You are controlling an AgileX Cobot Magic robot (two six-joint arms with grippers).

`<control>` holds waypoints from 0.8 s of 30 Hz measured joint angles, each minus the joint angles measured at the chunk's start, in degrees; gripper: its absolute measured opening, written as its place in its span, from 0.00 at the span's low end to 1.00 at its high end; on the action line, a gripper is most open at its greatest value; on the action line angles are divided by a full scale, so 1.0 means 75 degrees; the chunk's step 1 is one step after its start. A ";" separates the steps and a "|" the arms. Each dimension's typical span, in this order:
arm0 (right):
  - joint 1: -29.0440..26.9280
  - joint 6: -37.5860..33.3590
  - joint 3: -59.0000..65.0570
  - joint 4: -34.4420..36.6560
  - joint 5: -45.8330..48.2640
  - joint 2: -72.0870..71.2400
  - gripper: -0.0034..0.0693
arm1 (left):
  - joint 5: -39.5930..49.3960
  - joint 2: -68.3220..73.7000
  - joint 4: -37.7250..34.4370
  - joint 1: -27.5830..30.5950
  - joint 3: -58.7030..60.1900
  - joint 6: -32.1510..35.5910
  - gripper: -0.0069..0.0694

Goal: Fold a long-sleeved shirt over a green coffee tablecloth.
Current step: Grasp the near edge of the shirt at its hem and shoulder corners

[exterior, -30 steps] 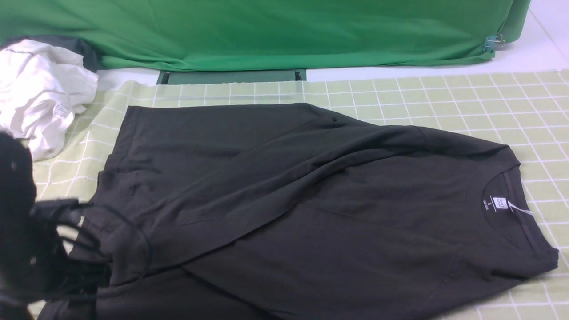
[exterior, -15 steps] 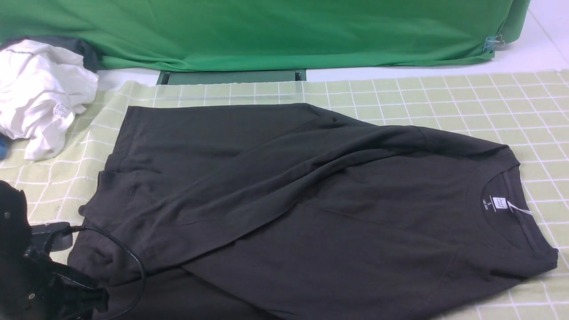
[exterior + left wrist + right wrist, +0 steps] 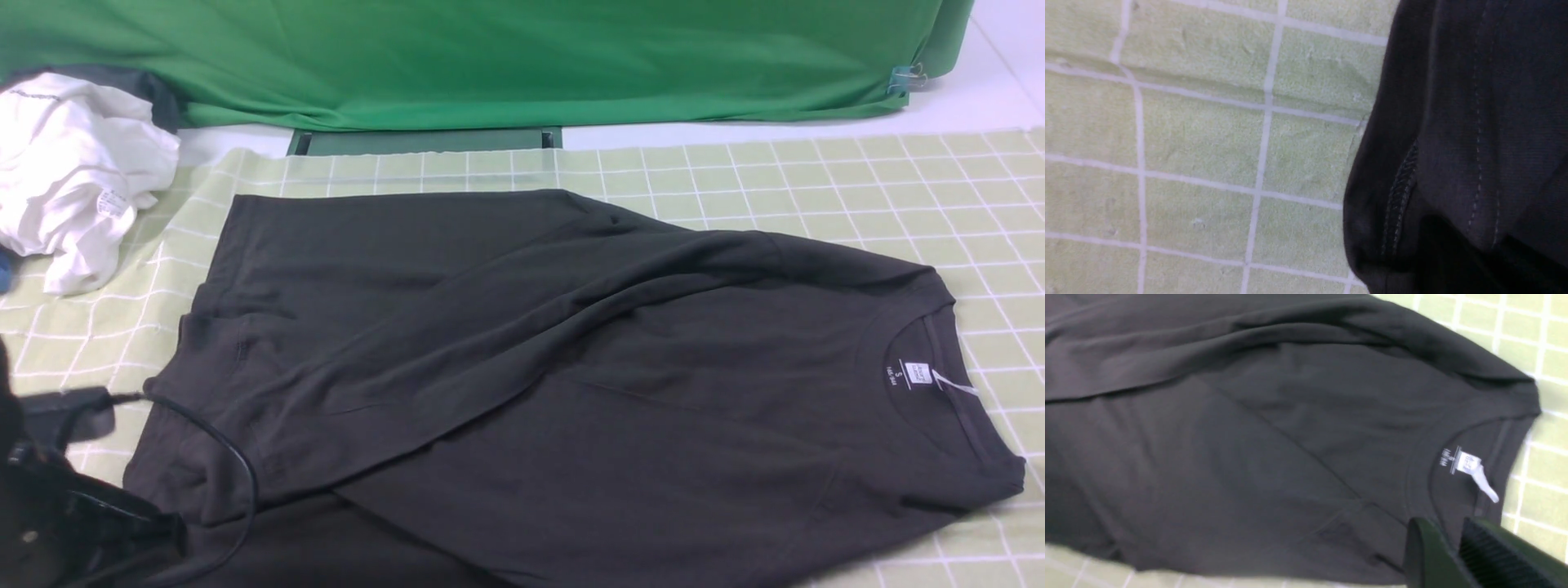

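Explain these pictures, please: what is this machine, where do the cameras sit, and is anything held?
It is a two-armed robot; each arm ends in a pincer. One camera looks forward from between the arms, the other two ride on the wrists. A black long-sleeved shirt lies on a pale green checked tablecloth, a crumpled white garment at the far left, plain green fabric behind. The left pincer is shut at the shirt's hem; a grip cannot be confirmed. The right pincer hovers near the collar, empty.
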 joint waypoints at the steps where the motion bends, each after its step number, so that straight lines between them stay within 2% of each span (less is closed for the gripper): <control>1: 0.0144 -0.0028 -0.0093 0.0007 0.0069 0.0063 0.22 | 0.0054 -0.0148 -0.0007 0.0000 0.0000 -0.0001 0.10; 4: 0.0885 -0.0138 -0.0184 0.0023 0.0185 0.0380 0.23 | 0.0300 -0.0786 -0.0078 0.0000 0.0000 -0.0001 0.10; 9: 0.2817 -0.0091 -0.0109 -0.0194 0.0192 0.1487 0.26 | 0.0451 -0.1364 -0.0094 0.0000 0.0000 0.0008 0.10; 11: 0.3765 0.0089 -0.0092 -0.0583 0.0050 0.2142 0.28 | 0.0506 -0.1485 -0.0113 0.0000 0.0000 0.0017 0.10; 13: 0.4410 0.0268 -0.0074 -0.0971 -0.0071 0.2564 0.30 | 0.0543 -0.1506 -0.0113 0.0000 0.0000 0.0019 0.10; 15: 0.5177 0.0601 -0.0068 -0.1588 -0.0192 0.3250 0.37 | 0.0569 -0.1506 -0.0113 0.0000 0.0000 0.0019 0.10; 18: 0.5752 0.0894 -0.0059 -0.2009 -0.0249 0.3799 0.43 | 0.0607 -0.1513 -0.0113 0.0000 0.0000 0.0019 0.10; 19: 0.6036 0.1033 -0.0059 -0.2275 -0.0331 0.4134 0.48 | 0.0613 -0.1513 -0.0113 0.0000 0.0000 0.0019 0.10; 24: 0.6304 0.1108 -0.0013 -0.2515 -0.0786 0.4823 0.58 | 0.0613 -0.1520 -0.0113 0.0000 0.0000 0.0056 0.10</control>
